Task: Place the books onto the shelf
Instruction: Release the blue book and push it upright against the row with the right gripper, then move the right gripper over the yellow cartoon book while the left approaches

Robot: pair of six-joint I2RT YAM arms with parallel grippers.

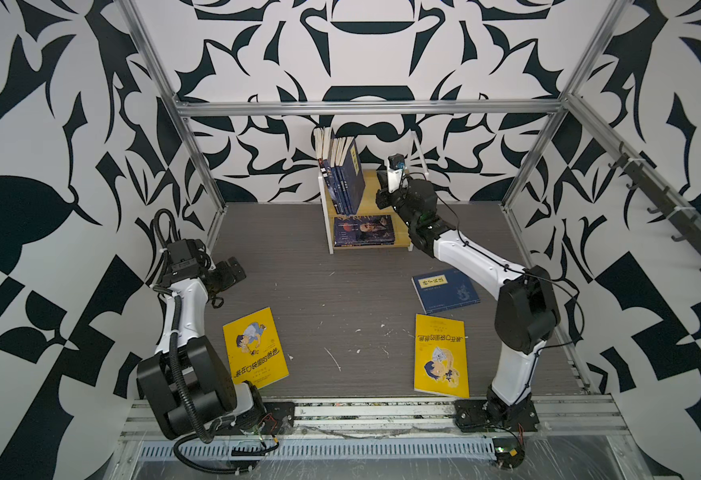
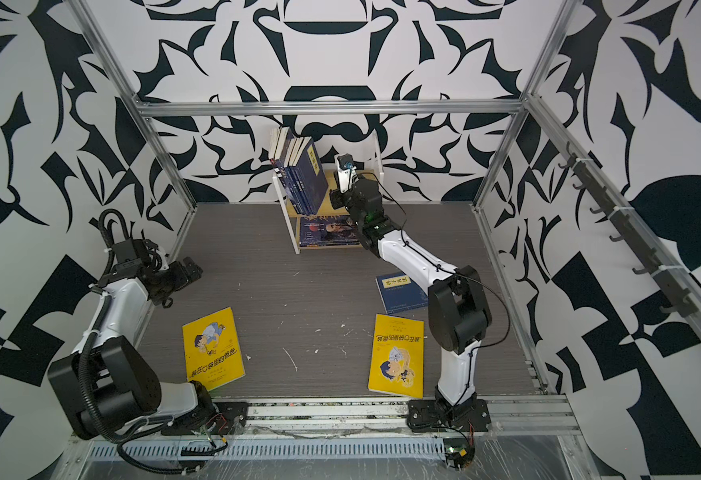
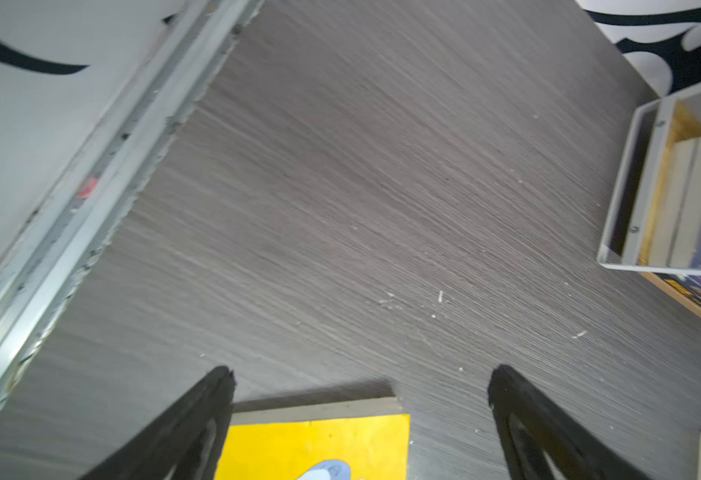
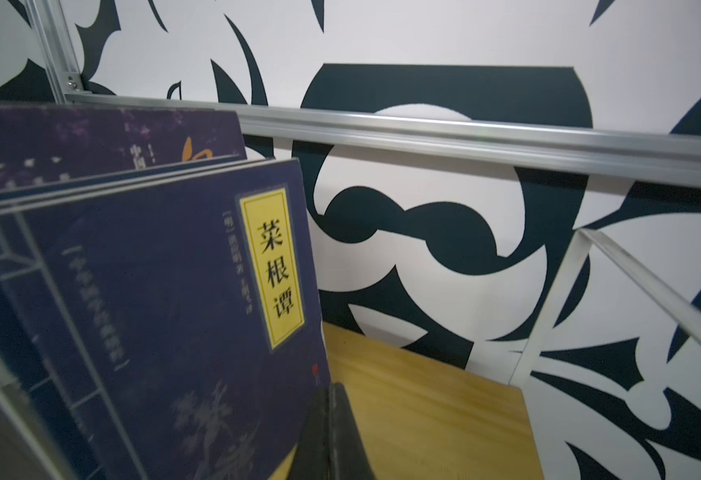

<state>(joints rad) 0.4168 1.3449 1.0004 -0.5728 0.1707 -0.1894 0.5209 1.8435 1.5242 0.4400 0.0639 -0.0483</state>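
1. Three books lie flat on the surface (image 1: 340,299), not yet on the shelf (image 1: 371,195): left yellow book (image 1: 255,348), right yellow book (image 1: 441,355) and navy book (image 1: 444,291).
2. Left fingers (image 3: 523,415) stand wide apart and empty above the surface. The left yellow book's short far edge sits between them, and the book stretches back toward that arm's base, long axis roughly front to back. That arm is the nearer.
3. Right fingers (image 4: 331,428) are pressed together, holding nothing, at the shelf's top tier just beside the leaning book (image 4: 153,311); I cannot tell if they touch. The navy book and right yellow book lie nearer this arm, well apart from its fingers.
4. Writing: the leaning book's yellow label reads 菜根谭; both yellow covers read 装在口袋里的爸爸; the navy book's label is too small to read.
5. A portrait book (image 1: 363,230) lies flat on the lower tier.
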